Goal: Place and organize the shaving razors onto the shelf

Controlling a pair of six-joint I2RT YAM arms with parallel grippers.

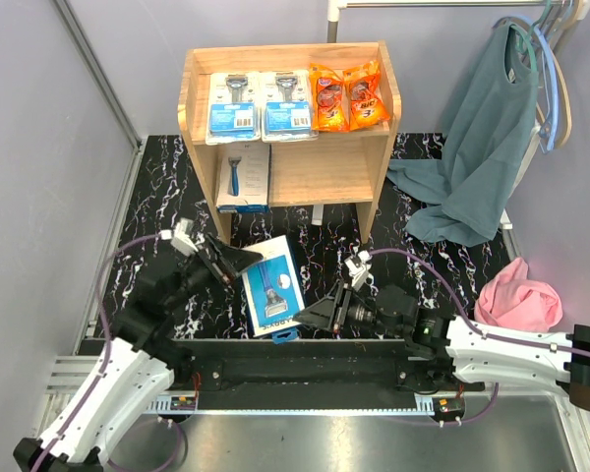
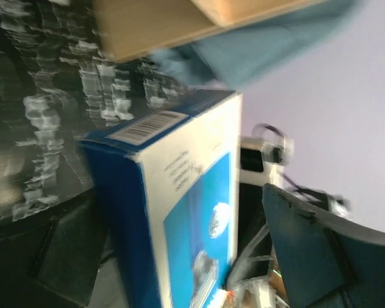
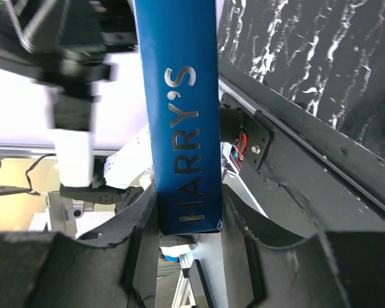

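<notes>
white-and-blue box up off the table, near the arms, clenched at its lower end by right gripper; left gripper straddling its upper part, wide open, not gripping. already on shelf: blister packs, orange packets, second box. left, seemingly: shelving this one.

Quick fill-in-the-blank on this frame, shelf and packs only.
1. The shelf has ___ packs on its top tier.
2. In the top view, the orange packets sit to the ___ of the blue blister packs.
3. The right gripper clamps a box whose edge reads ___.
Missing: four; right; HARRY'S
</notes>
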